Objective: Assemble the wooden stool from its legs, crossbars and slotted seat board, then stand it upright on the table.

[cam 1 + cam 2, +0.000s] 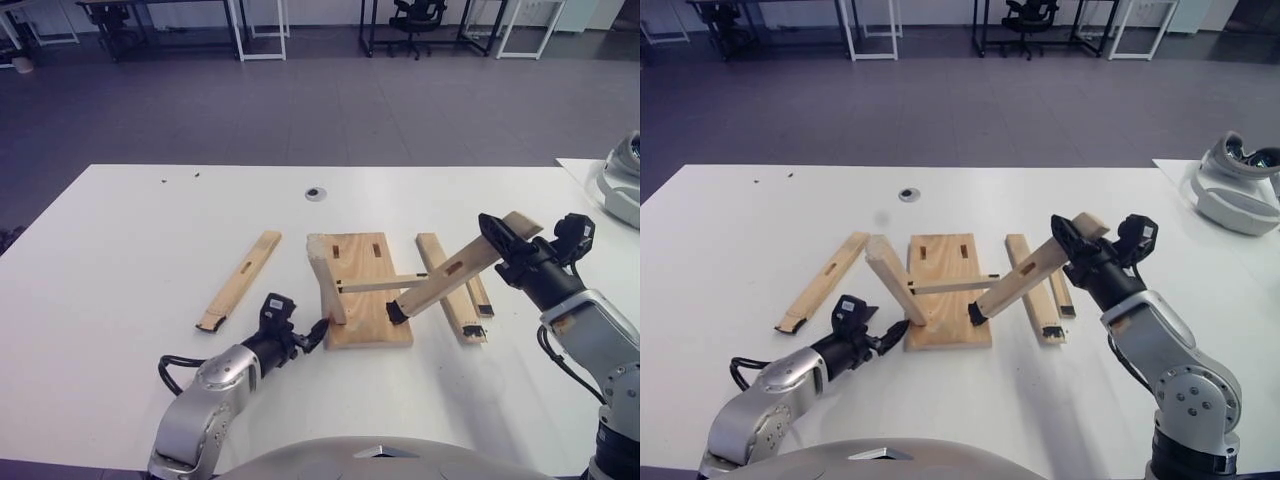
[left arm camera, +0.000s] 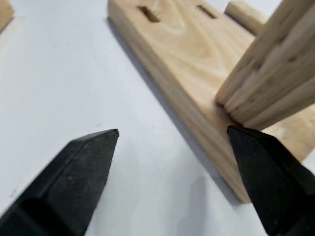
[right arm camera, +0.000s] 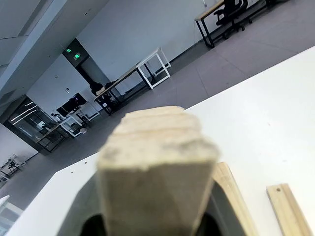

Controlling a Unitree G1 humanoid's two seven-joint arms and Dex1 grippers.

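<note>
Left eye view: on the white tabletop (image 1: 130, 230) the slotted seat board (image 1: 372, 262) lies flat at the centre with a half-built frame propped over it. One leg (image 1: 328, 285) leans on the board's near left corner, and a thin crossbar (image 1: 378, 285) runs from it to a second leg (image 1: 450, 275). That second leg slants upward, its dark-capped foot resting on the board. The right gripper (image 1: 505, 240) is clenched around its upper end, and the right wrist view shows the end grain (image 3: 157, 147) squeezed between the jaws. The left gripper (image 1: 312, 333) sits low on the tabletop with its fingertips (image 2: 83, 162) spread wide. One fingertip is just beside the foot of the leaning leg and the board's edge; it grasps nothing. A spare leg (image 1: 243, 278) lies well apart to the left, and another spare leg (image 1: 462, 318) lies just right of the board beneath the raised one. The wooden parts look light, stiff and smooth-faced, so they should lift easily but may slide in a pinch. The slim crossbar looks like the weak link, liable to slip out of its slot if either leg twists. The surest hold is probably across a leg's flat faces, close to the crossbar joint rather than at the far tip.
</note>
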